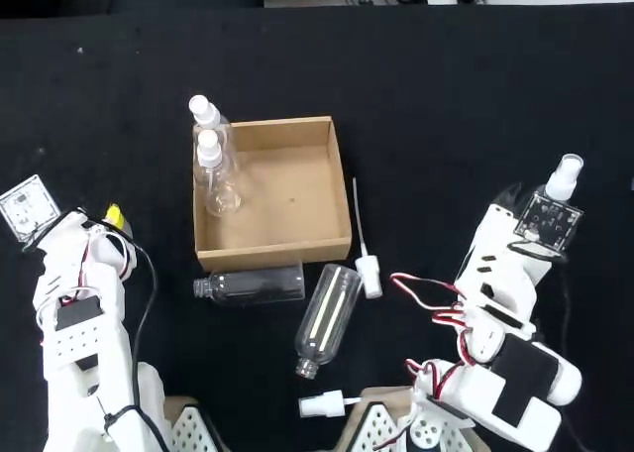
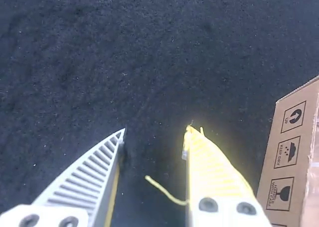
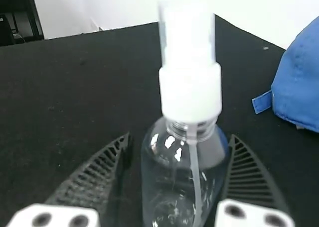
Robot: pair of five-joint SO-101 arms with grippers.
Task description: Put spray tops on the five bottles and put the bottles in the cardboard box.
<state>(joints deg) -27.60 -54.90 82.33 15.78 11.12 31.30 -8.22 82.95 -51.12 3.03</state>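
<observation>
One capped bottle point(image 3: 182, 182), upright, between right claw's open fingers

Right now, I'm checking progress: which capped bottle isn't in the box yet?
The bottle between the right gripper's open fingers, out at the table's right; the other two capped bottles stand inside the box.

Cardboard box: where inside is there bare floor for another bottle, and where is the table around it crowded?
The box floor is bare from the two capped bottles at its left wall to its right wall. The table is bare beyond the box. Crowded in front: two open bottles, two spray tops.
</observation>
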